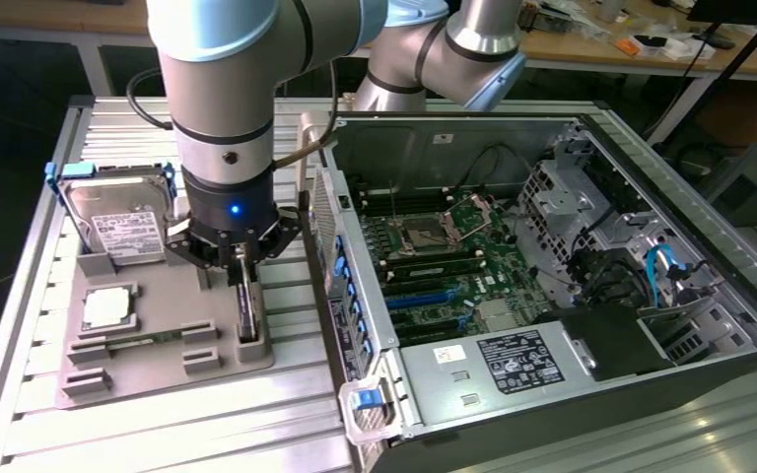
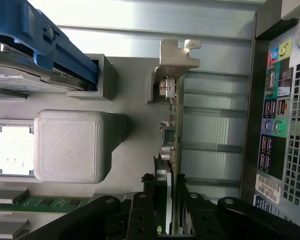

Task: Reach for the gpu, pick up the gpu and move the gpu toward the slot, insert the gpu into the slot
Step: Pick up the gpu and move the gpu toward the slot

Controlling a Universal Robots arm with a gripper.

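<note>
One ribbed aluminium table (image 1: 155, 434) carries everything, with cluttered wooden workbenches (image 1: 589, 49) across the room at twelve o'clock in the exterior view. An open computer case (image 1: 484, 148) lies on its side over the table's three o'clock half, and the green motherboard (image 1: 484, 256) is exposed inside it. The grey and blue arm (image 1: 221, 79) comes down from twelve o'clock to the table's nine o'clock half. A grey printed tray (image 1: 155, 379) sits there just beside the case.

At the tray's eleven o'clock corner a silver hard drive (image 1: 122, 222) stands in a blue-clipped cradle. The gpu (image 1: 247, 310) stands on edge in a slotted holder on the tray's three o'clock side. It is a thin dark card; from the wrist it shows edge-on (image 2: 167, 150), with small silvery parts and a pale metal bracket end seated in a grey clip.

The gripper (image 1: 240, 258) sits on the card's upper edge, and its black fingers (image 2: 142, 210) press against both faces of the card. The slot (image 1: 418, 294), a narrow blue strip on the motherboard, lies well apart at three o'clock from the card. A small square silver chip (image 1: 105, 307) rests at the tray's nine o'clock.
</note>
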